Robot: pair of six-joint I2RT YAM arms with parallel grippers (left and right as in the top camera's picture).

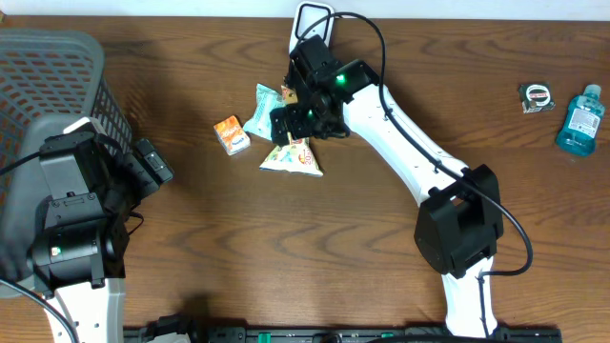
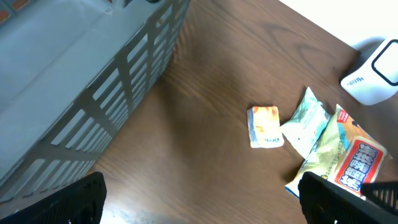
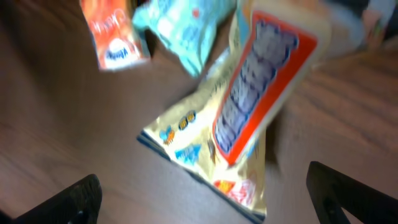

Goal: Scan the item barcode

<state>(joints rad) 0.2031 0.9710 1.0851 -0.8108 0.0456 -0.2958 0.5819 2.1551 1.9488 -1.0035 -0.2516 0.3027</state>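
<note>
Basket [image 1: 91,86] at table [image 1: 248,248] left; snack packets [image 1: 297,160] lie outside it

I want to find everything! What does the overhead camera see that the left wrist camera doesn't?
Only overhead: the blue bottle, the tape measure and the white right arm. Only left wrist: small writing on the white scanner. Both: the grey basket, the orange packet and the teal packet.

Your right arm [image 1: 410,157] stretches forward and to the left, with the right end effector [image 1: 303,122] aimed down, jaws spread wide. Your left arm [image 1: 71,219] sits folded back, the left end effector [image 1: 152,164] equally wide.
</note>
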